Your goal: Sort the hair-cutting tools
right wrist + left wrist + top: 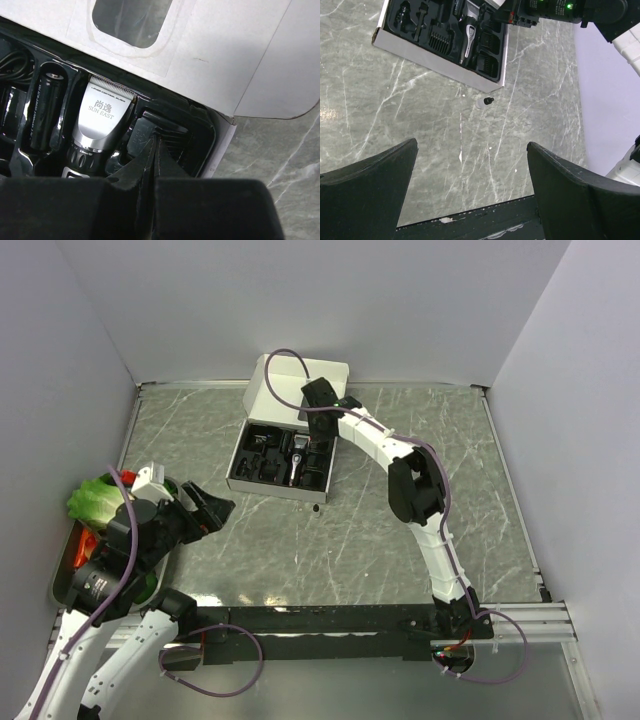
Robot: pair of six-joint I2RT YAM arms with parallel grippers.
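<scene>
Clipper [100, 125] lay in its slot in the black insert [202, 125], blade end toward the lid [272, 405], silver head up. A comb [167, 137] sat in the pocket just right of it. Cord [14, 62] was coiled in a far-left pocket, partly cut off by the frame edge. Right gripper [156, 136] was over that comb, fingers pressed together with nothing between them; couldn't tell if the tips touched the comb. More combs showed in the other pockets from the left wrist view.

Box [268, 486] sat at far middle of the table [300, 550], lid folded back. A small bottle [485, 101] lay on the table just near of the box's right near corner.

Left gripper [471, 145] hung well near-left of the box, jaws wide, holding nothing, next to a tray [60, 585] with lettuce [95, 502].
</scene>
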